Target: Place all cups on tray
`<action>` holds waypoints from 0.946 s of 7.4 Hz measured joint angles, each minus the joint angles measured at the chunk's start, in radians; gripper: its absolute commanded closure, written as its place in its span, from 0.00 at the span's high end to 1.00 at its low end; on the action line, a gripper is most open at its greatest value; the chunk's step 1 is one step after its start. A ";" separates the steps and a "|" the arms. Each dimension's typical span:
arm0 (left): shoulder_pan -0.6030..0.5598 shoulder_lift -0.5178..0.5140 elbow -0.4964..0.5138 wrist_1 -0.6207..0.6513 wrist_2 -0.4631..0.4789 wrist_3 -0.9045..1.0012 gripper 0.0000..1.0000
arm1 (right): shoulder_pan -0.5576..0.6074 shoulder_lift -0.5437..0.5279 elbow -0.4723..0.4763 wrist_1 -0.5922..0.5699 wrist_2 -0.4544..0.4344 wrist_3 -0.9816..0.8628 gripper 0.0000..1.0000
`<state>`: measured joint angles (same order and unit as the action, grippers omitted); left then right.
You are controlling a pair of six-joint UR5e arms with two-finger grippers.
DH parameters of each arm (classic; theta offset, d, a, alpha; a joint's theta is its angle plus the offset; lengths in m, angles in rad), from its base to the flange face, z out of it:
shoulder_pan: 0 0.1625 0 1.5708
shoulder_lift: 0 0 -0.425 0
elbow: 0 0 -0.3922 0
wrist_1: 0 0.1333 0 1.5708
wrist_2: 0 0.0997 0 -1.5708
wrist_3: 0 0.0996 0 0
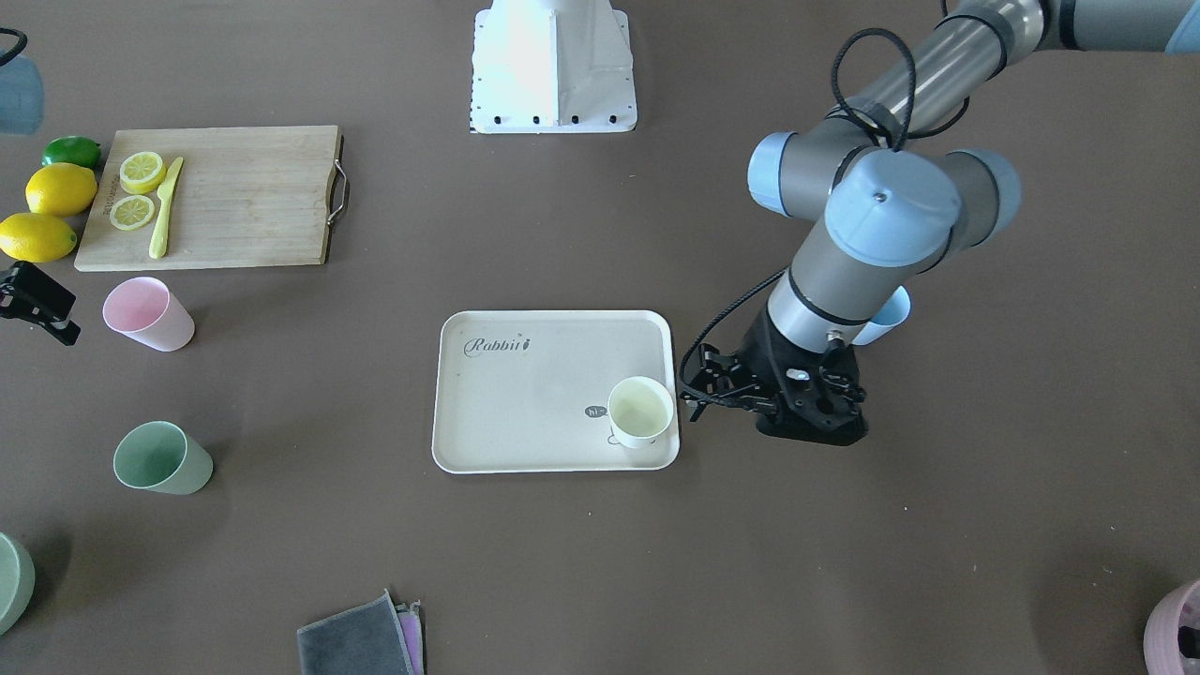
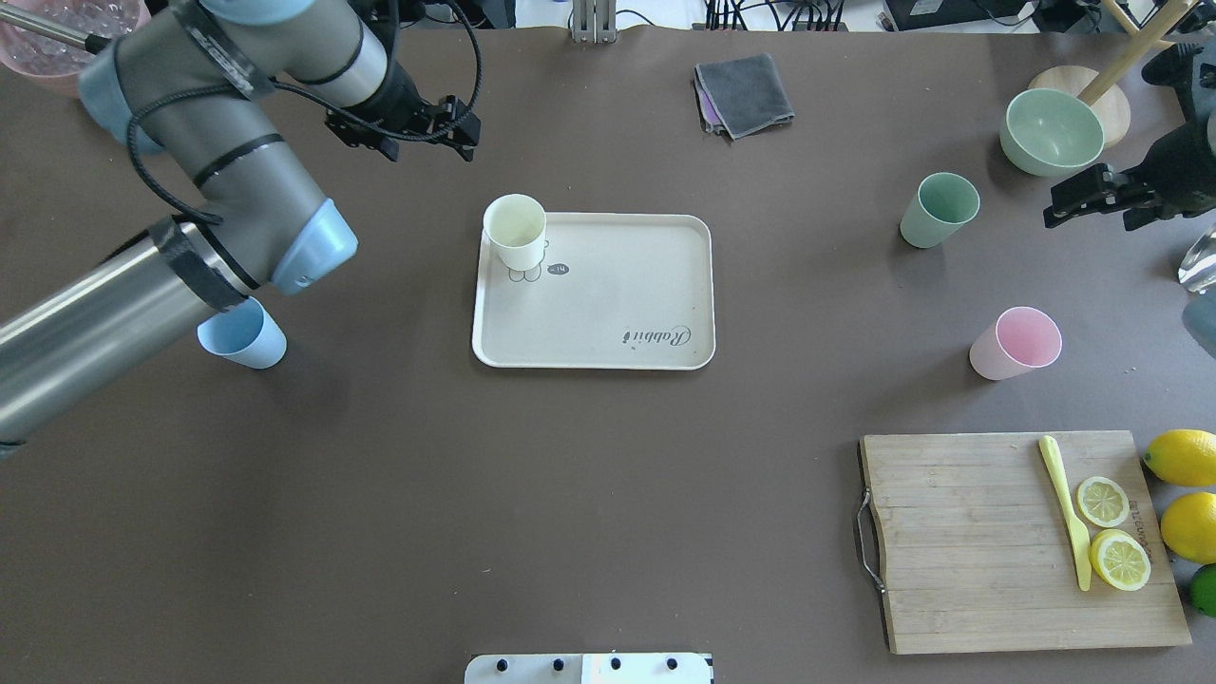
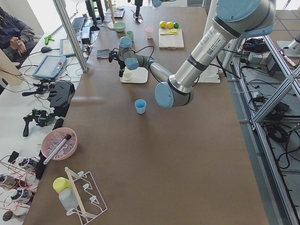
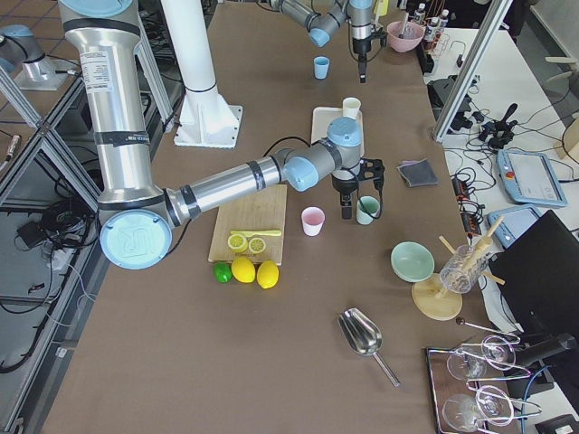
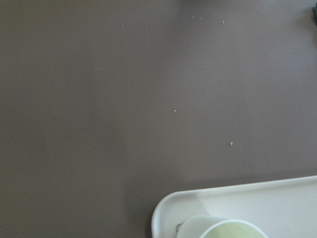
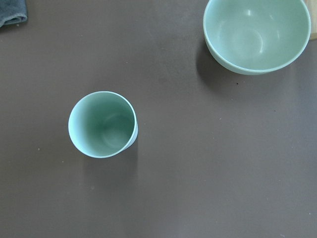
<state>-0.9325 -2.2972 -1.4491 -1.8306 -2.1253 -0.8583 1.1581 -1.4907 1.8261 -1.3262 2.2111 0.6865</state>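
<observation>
The blue cup (image 1: 891, 317) is mostly hidden behind the left arm (image 1: 844, 272). The left tool (image 1: 808, 412) points mostly down, at a slight tilt, and its open jaws can be seen. The left wrist view's bottom edge cuts off the cream cup (image 5: 229, 229) and the tray (image 5: 277, 198). That cup covers part of the rabbit drawing (image 2: 524, 275). The right tool (image 1: 36, 305) is clipped by the picture's edge, and its opening cannot be made out.

Green cup (image 6: 102, 124): upright, ctr-left on brown table (image 6: 198, 173). Green bowl (image 6: 256, 34): top rt, apart. Grey cloth (image 6: 12, 11): corner only, top left.

green cup (image 2: 939, 209) with room all round, green bowl (image 2: 1050, 131) near
</observation>
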 measured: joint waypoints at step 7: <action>-0.299 0.199 -0.156 0.244 -0.160 0.582 0.98 | -0.267 -0.150 0.015 0.128 -0.207 0.150 0.33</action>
<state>-1.2319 -2.0985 -1.6047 -1.5865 -2.2856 -0.2766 0.8914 -1.6404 1.8415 -1.1979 2.0043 0.8364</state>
